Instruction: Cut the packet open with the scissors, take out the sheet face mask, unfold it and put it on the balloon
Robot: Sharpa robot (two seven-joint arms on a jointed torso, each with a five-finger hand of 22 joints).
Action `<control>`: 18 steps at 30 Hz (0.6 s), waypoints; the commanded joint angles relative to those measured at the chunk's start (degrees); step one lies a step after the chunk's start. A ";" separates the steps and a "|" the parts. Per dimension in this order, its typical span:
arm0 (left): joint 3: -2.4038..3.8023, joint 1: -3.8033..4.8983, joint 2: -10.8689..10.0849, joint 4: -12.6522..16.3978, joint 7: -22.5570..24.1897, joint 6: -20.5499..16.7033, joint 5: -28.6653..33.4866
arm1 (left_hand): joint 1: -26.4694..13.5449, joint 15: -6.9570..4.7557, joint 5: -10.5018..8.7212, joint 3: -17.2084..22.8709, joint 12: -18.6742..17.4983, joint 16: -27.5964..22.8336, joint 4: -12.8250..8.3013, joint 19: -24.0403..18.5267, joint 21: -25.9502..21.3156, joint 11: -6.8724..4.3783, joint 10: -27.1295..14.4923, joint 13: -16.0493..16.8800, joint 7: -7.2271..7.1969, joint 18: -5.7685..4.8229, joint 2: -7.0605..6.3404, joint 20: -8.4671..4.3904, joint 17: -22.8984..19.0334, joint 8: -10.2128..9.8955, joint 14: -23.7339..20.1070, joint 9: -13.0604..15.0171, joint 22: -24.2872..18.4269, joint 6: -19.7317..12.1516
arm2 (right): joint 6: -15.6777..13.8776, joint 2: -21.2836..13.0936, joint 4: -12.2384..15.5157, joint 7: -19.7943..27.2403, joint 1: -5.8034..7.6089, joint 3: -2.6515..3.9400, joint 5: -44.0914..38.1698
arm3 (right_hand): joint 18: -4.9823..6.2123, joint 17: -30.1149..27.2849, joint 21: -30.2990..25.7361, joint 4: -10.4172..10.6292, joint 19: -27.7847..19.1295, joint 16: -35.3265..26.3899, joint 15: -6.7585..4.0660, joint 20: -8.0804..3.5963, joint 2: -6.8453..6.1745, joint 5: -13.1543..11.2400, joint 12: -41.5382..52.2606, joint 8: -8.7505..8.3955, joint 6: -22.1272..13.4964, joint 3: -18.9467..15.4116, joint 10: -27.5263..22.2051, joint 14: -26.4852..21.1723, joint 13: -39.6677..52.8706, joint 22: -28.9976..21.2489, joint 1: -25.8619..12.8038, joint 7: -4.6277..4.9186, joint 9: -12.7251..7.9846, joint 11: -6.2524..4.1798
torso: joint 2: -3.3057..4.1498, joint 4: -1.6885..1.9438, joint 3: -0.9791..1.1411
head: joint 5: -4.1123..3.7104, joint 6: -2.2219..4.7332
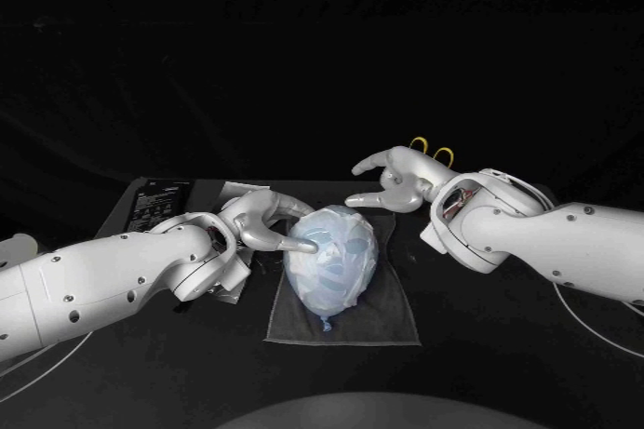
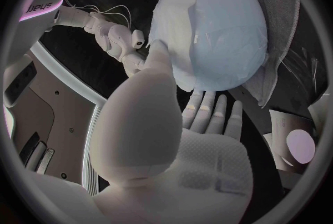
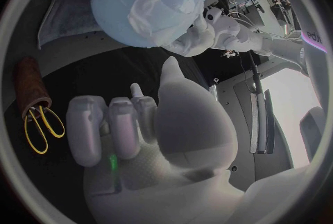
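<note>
Balloon [image 1: 352, 273] w/ mask [image 1: 319, 248], long axis up-down, frame ctr; left robot hand [image 1: 269, 222] holds its left flank; right robot hand [image 1: 396, 180], empty, fingers apart, just above.

a black table [image 1: 483, 378] stood before a black backdrop [image 1: 269, 66] that hung in faint folds. the light was dim, and the table's far edge was just visible against the dark.
</note>
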 commanded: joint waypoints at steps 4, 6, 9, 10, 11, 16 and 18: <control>-0.16 -0.15 0.12 0.12 -0.19 1.64 0.06 | 0.36 -0.09 -0.29 0.38 -0.06 -0.35 0.10 0.40 0.15 0.00 0.30 0.05 3.21 -0.28 0.05 0.00 0.06 0.23 0.42 0.03 -0.13 0.30 | 0.79 -2.37 2.77 3.52 -0.56 -0.16 1.28 | 0.58 15.09 -0.33 0.10 4.45 0.20 0.39 0.44 -0.44 -0.36 -0.25 -0.20 -0.18 -1.31 3.49 5.88 12.41 13.83 -0.88 0.04 -0.05 0.37 | 0.04 -0.01 0.05 | -0.59 0.24; -0.16 -0.15 0.09 0.12 -0.21 1.63 0.06 | 0.36 -0.09 -0.29 0.38 -0.06 -0.35 0.10 0.40 0.15 0.00 0.30 0.05 3.21 -0.28 0.05 0.00 0.06 0.23 0.42 0.03 -0.13 0.30 | 0.47 -2.73 3.26 3.49 -0.86 -0.20 1.13 | 0.56 15.09 -0.26 0.14 4.48 0.20 0.41 0.46 -0.37 -0.36 -0.04 -0.18 -0.06 -1.64 3.64 5.88 12.58 13.85 -1.15 0.09 -0.03 0.41 | 0.08 0.02 0.06 | -0.58 0.23; -0.16 -0.15 0.06 0.13 -0.22 1.61 0.06 | 0.36 -0.09 -0.29 0.38 -0.06 -0.35 0.10 0.40 0.15 0.00 0.30 0.05 3.21 -0.28 0.05 0.00 0.06 0.23 0.42 0.03 -0.13 0.30 | 0.35 -2.79 3.45 3.23 -1.19 -0.22 1.02 | 0.57 15.09 -0.31 0.15 4.46 0.20 0.42 0.46 -0.36 -0.36 -0.01 -0.19 -0.08 -1.76 3.66 5.88 12.60 13.83 -1.26 0.09 -0.04 0.41 | 0.08 0.05 0.06 | -0.66 0.24; -0.16 -0.15 0.05 0.13 -0.22 1.60 0.06 | 0.36 -0.09 -0.29 0.38 -0.06 -0.35 0.10 0.40 0.15 0.00 0.30 0.05 3.21 -0.28 0.05 0.00 0.06 0.23 0.42 0.03 -0.13 0.30 | 0.32 -2.70 3.38 3.03 -1.33 -0.23 0.99 | 0.55 15.09 -0.24 0.17 4.49 0.20 0.43 0.47 -0.34 -0.36 -0.05 -0.20 -0.08 -1.94 3.63 5.88 12.57 13.86 -1.41 0.09 -0.05 0.41 | 0.05 0.04 0.04 | -0.71 0.25; -0.16 -0.15 0.05 0.14 -0.22 1.60 0.06 | 0.36 -0.09 -0.29 0.38 -0.06 -0.35 0.10 0.40 0.15 0.00 0.30 0.05 3.21 -0.28 0.05 0.00 0.06 0.23 0.42 0.03 -0.13 0.30 | 0.29 -2.55 3.22 2.79 -1.47 -0.24 0.97 | 0.55 15.09 -0.24 0.17 4.49 0.20 0.43 0.47 -0.34 -0.36 -0.05 -0.20 -0.08 -1.94 3.63 5.88 12.57 13.86 -1.41 0.09 -0.05 0.41 | 0.05 0.03 0.03 | -0.71 0.27; -0.16 -0.15 0.09 0.17 -0.23 1.59 0.06 | 0.37 -0.05 -0.29 0.41 -0.07 -0.41 0.10 0.40 0.15 0.03 0.39 0.06 3.25 -0.28 0.05 0.01 0.06 0.25 0.40 0.05 -0.15 0.36 | 0.22 -1.35 1.70 1.70 -1.85 -0.31 0.91 | 0.55 15.09 -0.21 0.17 4.50 0.20 0.43 0.47 -0.30 -0.36 -0.04 -0.16 0.12 -2.02 3.64 5.88 12.57 13.86 -1.49 0.09 0.01 0.42 | 0.05 0.06 -0.02 | -0.69 0.35; -0.16 -0.15 0.09 0.19 -0.24 1.58 0.06 | 0.37 -0.05 -0.29 0.41 -0.07 -0.41 0.10 0.40 0.15 0.03 0.39 0.06 3.25 -0.28 0.05 0.01 0.06 0.25 0.40 0.05 -0.15 0.36 | 0.35 -0.70 0.97 1.31 -1.92 -0.34 0.91 | 0.55 15.09 -0.22 0.17 4.50 0.20 0.43 0.47 -0.29 -0.36 -0.07 -0.16 0.12 -2.02 3.62 5.88 12.54 13.86 -1.50 0.09 0.01 0.42 | 0.05 0.06 0.00 | -0.72 0.31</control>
